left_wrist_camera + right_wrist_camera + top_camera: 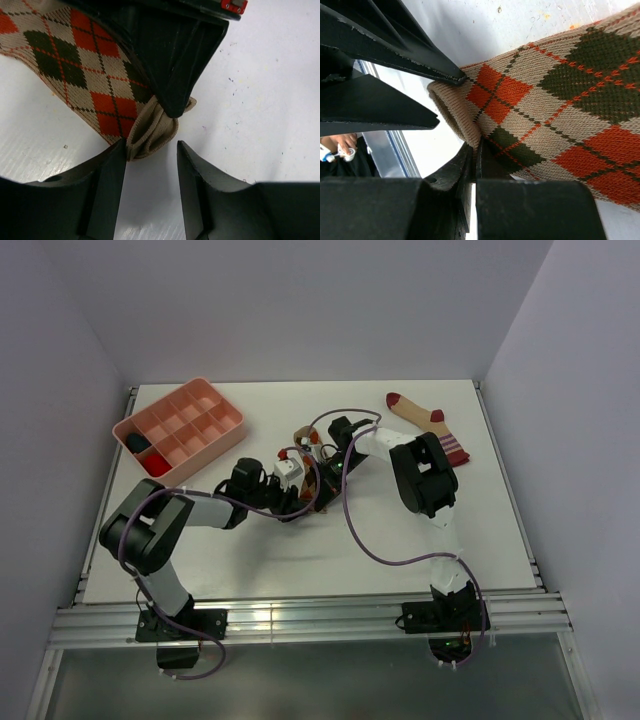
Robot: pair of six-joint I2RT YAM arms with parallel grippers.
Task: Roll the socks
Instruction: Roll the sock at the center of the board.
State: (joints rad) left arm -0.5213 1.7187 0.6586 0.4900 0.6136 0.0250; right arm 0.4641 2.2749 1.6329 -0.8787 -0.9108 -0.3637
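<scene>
At mid-tabletop (480, 530), my right jaws were clenched on the folded tan end of the argyle sock (560, 100), and my left jaws stood apart astride that same fold, gripping nothing. I judged the left should close squarely on the fold, then turn it tightly. The sock lay flat in brown, orange and tan diamonds. The striped sock (425, 422) lay well apart, far right.

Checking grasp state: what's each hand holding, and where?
Right hand pinches the brown-orange-tan argyle fabric sock at its plain tan end; left hand open, holding nothing.
</scene>
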